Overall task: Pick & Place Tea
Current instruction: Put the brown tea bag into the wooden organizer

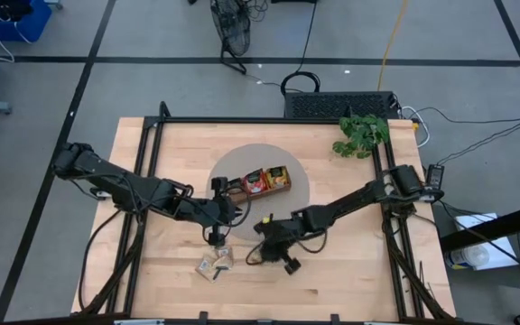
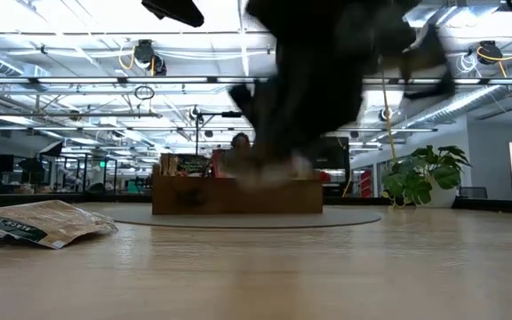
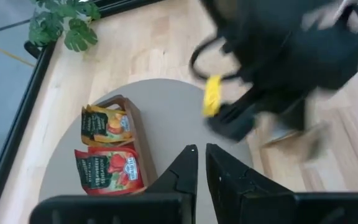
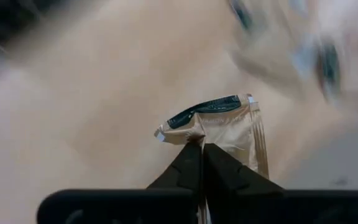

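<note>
Beige sachet (image 4: 225, 134) in right claw (image 4: 202, 147)

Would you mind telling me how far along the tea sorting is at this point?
Partly done. A red sachet and a yellow sachet already stand in the wooden tray. In hand: the right gripper is shut on a beige sachet. The left gripper is shut and looks empty, above the round mat. Left: a few beige sachets lie on the table near its front edge.

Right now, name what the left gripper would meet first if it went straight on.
The left gripper would probably meet the grey round mat, beside the wooden tray; depth is unclear.
</note>
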Controlling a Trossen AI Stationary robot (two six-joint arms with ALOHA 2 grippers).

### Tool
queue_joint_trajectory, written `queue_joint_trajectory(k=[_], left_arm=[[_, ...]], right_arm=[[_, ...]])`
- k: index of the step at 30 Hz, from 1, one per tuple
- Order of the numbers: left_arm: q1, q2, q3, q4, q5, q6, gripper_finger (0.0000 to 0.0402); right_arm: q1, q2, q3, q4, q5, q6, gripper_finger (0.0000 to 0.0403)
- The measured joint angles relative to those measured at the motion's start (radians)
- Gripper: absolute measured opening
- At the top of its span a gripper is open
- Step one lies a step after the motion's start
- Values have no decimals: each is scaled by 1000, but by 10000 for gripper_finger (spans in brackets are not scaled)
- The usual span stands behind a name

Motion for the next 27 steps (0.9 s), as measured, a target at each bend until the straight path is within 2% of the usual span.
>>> queue_joint_trajectory(k=[4, 7, 11, 13, 16, 18, 21, 27], left_arm=[[0, 0, 0, -15, 26, -12, 40], [0, 6, 0, -6, 90, -49, 40], [-17, 51, -1, 64, 210, -53, 40], [-34, 88, -1, 155, 264, -36, 40], [-67, 161, -1, 289, 318, 0, 40], [-86, 214, -1, 398, 338, 39, 40], [-107, 285, -1, 551, 338, 114, 40], [-120, 343, -1, 726, 337, 170, 40]], right_arm=[[40, -50, -74, 200, -225, 44, 2], [62, -77, -180, 464, -326, 106, 1], [75, -85, -354, 913, -347, 215, 1], [75, -80, -435, 1130, -346, 267, 1], [80, -82, -524, 1404, -292, 337, 1], [88, -82, -558, 1484, -253, 353, 1], [109, -81, -568, 1512, -242, 361, 1], [139, -81, -568, 1509, -240, 331, 0]])
